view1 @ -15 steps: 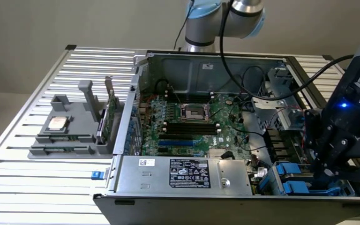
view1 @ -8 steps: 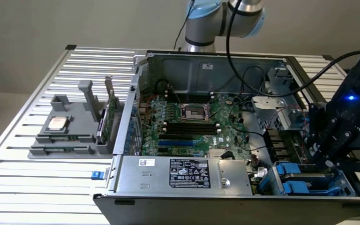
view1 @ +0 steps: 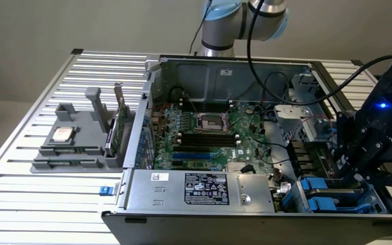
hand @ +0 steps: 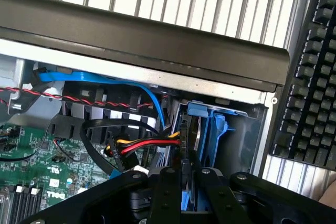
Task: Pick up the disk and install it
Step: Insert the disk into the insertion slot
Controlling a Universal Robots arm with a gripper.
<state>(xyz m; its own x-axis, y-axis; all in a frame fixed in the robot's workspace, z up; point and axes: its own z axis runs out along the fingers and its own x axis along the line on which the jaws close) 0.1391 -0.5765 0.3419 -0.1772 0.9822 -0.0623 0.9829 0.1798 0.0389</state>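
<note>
- Disk (hand: 211, 129), clipped in its blue carrier, stands on edge inside the drive bay (view1: 332, 201). In the exterior view that is about 4 o'clock from the motherboard (view1: 210, 138). I judge it stands upright because the bay's slot takes it that way.
- Tool (hand: 185, 184) sits right over the disk's near edge. Its black fingers are drawn almost together with no part of the blue carrier pinched between them, so it has no hold of the disk. Gripping the thin edge would keep the fingers off the bay's walls.
- Red, yellow and black power leads (hand: 149, 142) and a blue data cable (hand: 84, 75) run just beside the bay on the motherboard side, probably routed there to meet the drive's connectors.
- Case (view1: 216, 229) lies on its side with the panel off, which lets the arm reach in from above.
- At 9 o'clock from the case, a grey holder (view1: 73, 153) on the bench (view1: 39, 204) carries a small silver chip (view1: 63, 134) and an upright green card (view1: 122, 122).
- Keyboard (hand: 310, 77) lies on the bench beyond the case's wall.
</note>
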